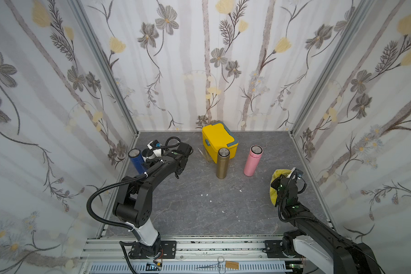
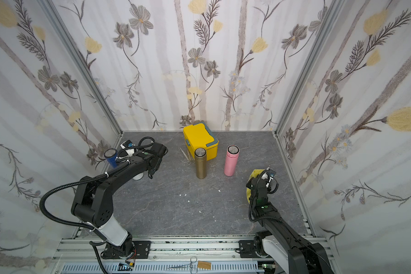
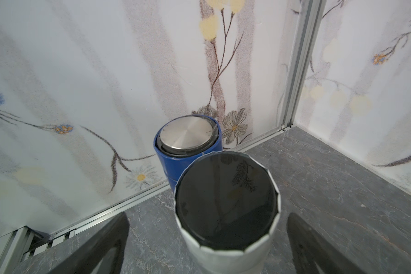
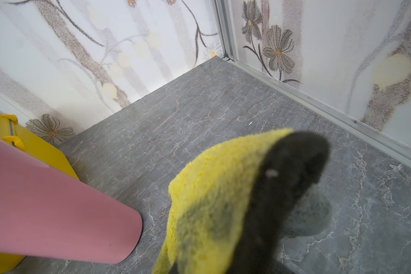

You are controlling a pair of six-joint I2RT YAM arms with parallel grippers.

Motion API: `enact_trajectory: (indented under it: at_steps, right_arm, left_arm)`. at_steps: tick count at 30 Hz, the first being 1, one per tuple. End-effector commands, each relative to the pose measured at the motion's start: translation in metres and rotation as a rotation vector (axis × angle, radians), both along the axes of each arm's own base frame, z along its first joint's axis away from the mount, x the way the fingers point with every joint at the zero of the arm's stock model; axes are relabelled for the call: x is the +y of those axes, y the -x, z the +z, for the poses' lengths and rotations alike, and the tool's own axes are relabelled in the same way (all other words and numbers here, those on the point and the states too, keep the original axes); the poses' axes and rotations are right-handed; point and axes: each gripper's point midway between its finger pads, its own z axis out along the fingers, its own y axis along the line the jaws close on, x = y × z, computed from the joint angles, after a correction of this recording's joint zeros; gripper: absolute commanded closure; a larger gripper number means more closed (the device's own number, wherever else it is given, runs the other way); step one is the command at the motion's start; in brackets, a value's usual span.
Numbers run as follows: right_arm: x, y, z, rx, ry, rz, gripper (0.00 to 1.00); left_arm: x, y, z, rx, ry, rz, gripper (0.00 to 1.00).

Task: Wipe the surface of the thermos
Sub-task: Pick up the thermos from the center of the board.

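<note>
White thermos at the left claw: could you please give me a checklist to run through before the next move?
1. Left claw open: ok, its fingers stand either side of the white thermos, apart from it.
2. White thermos upright with its black lid on: ok.
3. Gap to the blue thermos behind it: cannot tell, the two overlap in the left wrist view.
4. Right claw shut on the yellow cloth: ok.
5. Cloth at the white thermos: not ok, it hangs beside the pink thermos, across the table.
</note>
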Motion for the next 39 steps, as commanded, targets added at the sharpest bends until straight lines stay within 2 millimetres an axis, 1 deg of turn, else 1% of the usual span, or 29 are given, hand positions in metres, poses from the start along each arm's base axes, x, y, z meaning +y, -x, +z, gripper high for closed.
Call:
enact_trajectory:
  at_steps: [1, 5, 16, 19, 22, 27, 29, 32, 35, 36, 39]
  right_arm:
    - [0.002, -0.005, 0.012, -0.048, -0.003, 0.009, 1.00]
    - [0.002, -0.005, 0.012, -0.048, -0.002, 0.010, 1.00]
    - [0.003, -0.005, 0.013, -0.050, -0.002, 0.012, 1.00]
    - [0.003, -0.005, 0.013, -0.051, -0.003, 0.013, 1.00]
    - [0.003, -0.005, 0.012, -0.047, -0.001, 0.014, 1.00]
    - [0.003, -0.005, 0.013, -0.050, -0.002, 0.016, 1.00]
    - [0.004, -0.005, 0.012, -0.049, -0.002, 0.018, 1.00]
    - [0.004, -0.005, 0.012, -0.048, -0.002, 0.020, 1.00]
    - [0.004, -0.006, 0.012, -0.047, -0.001, 0.021, 1.00]
    - [0.004, -0.006, 0.012, -0.048, -0.002, 0.021, 1.00]
    - [0.004, -0.005, 0.012, -0.047, 0.000, 0.020, 1.00]
  left_arm:
    - [0.003, -0.014, 0.002, -0.006, -0.010, -0.007, 0.01]
    - [0.006, -0.023, -0.004, 0.001, 0.008, -0.012, 0.01]
    - [0.011, -0.028, -0.012, 0.024, -0.014, 0.023, 0.03]
    - [0.011, -0.031, -0.014, 0.031, -0.018, 0.026, 0.12]
    - [0.012, -0.032, -0.016, 0.039, -0.021, 0.027, 0.16]
    - [0.011, -0.034, -0.018, 0.056, -0.026, 0.019, 0.28]
    - [0.010, -0.037, -0.017, 0.058, -0.022, 0.009, 0.40]
    - [0.007, -0.041, -0.015, 0.058, 0.000, -0.017, 0.55]
    - [-0.001, -0.039, -0.014, 0.060, 0.037, -0.064, 0.67]
    - [-0.005, -0.038, -0.013, 0.060, 0.055, -0.088, 0.69]
    - [-0.027, -0.036, -0.011, 0.060, 0.101, -0.198, 0.72]
